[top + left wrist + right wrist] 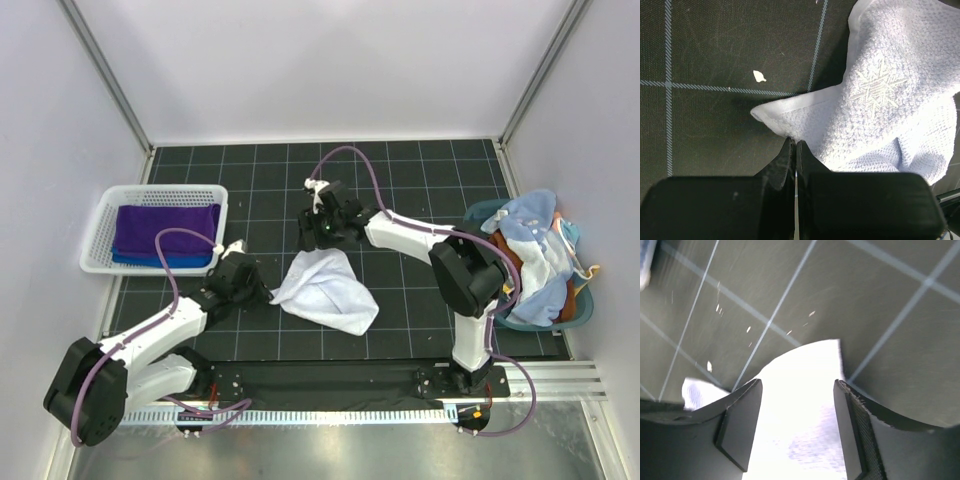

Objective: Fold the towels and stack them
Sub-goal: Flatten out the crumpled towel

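The white towel (328, 292) lies crumpled on the tabletop (420, 180) between my two arms. My left gripper (793, 142) is fully closed, its tips touching the towel's hem just below a folded corner; I cannot tell whether any cloth is caught between them. My right gripper (797, 385) hangs with jaws wide apart over the towel's far corner, the cloth showing in the gap, nothing held. The purple towel (165, 225) sits folded on the blue towel (140, 259) inside the white basket (100, 235) at the left.
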